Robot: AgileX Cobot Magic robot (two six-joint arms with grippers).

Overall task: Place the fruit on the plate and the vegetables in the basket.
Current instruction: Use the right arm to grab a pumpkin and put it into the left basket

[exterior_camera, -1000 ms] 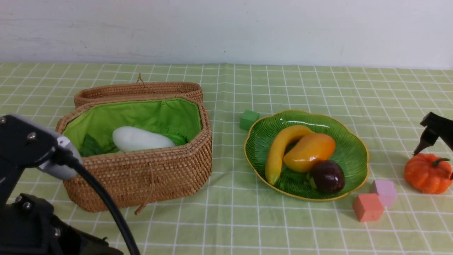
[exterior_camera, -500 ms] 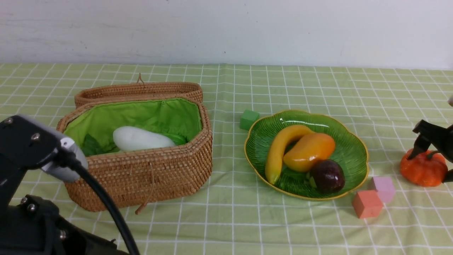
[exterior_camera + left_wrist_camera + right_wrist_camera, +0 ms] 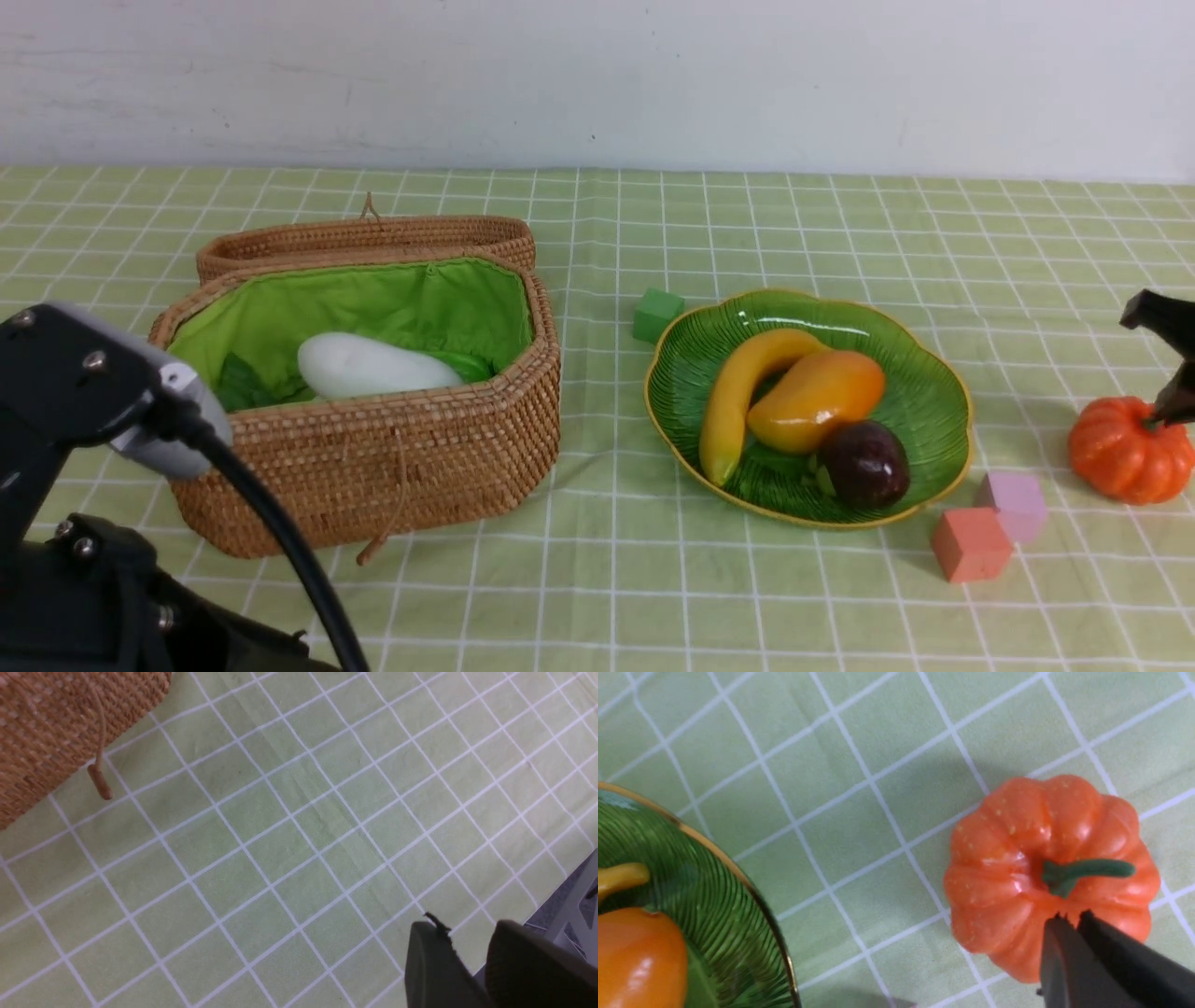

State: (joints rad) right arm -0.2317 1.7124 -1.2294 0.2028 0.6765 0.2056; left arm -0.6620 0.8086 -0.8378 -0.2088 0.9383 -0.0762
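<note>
The right hand (image 3: 1070, 917) is slanting down onto the pumpkin (image 3: 1017, 858), clenched, its tips pressing the ribbed top just beside the green stem. Nothing is showing between them. In the front view only its dark tip is appearing, the frame edge cutting off the arm. The pumpkin is sitting on the counter (image 3: 653, 579), well apart from the basket (image 3: 373, 457). The left hand (image 3: 462, 927) is hanging over bare cloth near the basket, fingers slightly parted and grasping nothing. The basket's near wall is hiding the radish's (image 3: 369, 366) underside and most of its leaves. On the plate (image 3: 920, 373) are lying the banana (image 3: 738, 401), mango (image 3: 817, 397) and purple fruit (image 3: 864, 464).
</note>
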